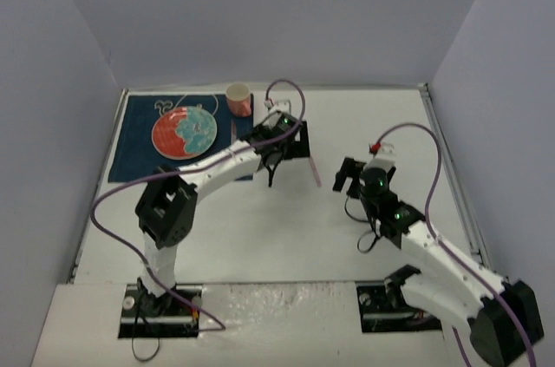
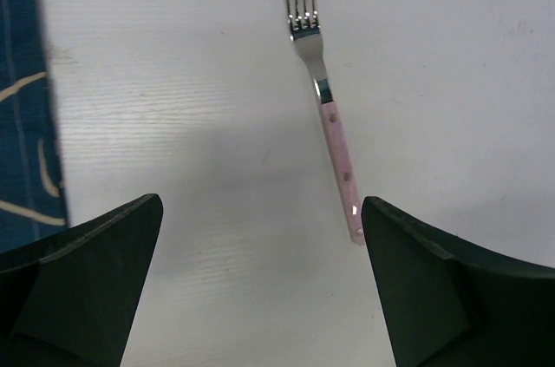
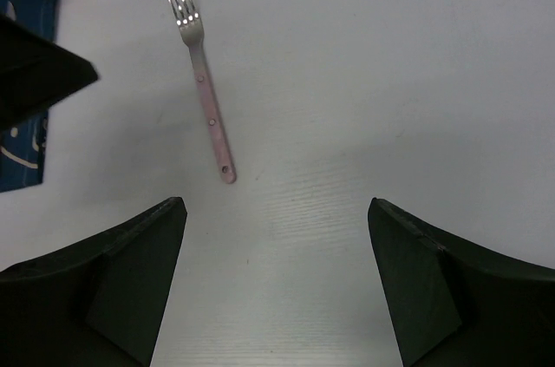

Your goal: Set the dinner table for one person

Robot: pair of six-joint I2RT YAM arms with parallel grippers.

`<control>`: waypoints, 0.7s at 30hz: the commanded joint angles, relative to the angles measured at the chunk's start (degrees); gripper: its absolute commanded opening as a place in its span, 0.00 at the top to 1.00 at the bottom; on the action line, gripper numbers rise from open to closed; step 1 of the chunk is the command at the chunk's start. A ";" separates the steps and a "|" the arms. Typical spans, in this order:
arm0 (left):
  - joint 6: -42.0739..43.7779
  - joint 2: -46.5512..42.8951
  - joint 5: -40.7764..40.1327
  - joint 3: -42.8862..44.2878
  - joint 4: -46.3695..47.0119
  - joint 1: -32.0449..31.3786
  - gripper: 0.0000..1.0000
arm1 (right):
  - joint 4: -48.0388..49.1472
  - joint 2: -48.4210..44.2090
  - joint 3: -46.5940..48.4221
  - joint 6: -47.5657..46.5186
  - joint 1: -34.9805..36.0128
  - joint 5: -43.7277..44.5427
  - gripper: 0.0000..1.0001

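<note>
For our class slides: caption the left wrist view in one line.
Open left pincer over the dinner table, pink-handled fork lying ahead, blue placemat at the frame's left edge.

Soft, even light from above. My left pincer (image 2: 260,204) throws a faint grey shadow on the white tabletop (image 2: 451,29); the overhead view is slightly blurred.

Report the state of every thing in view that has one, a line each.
fork: lying flat on the dinner table, not held
plate: flat on the placemat
cup: upright at the placemat's far right corner
placemat: spread flat on the table
left gripper: open, empty, near the fork's handle
right gripper: open, empty
</note>
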 commanded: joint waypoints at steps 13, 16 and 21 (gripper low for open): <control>-5.38 20.49 -8.67 24.39 -6.05 -5.78 0.22 | -2.65 -17.12 -4.36 3.96 0.01 2.35 0.16; -5.38 23.08 -9.56 26.29 -8.00 -6.46 0.27 | -2.79 -17.69 -4.70 4.34 0.02 2.03 0.15; -5.26 24.47 -10.34 26.45 -9.11 -6.54 0.38 | -2.86 -18.77 -5.14 4.33 0.01 1.86 0.09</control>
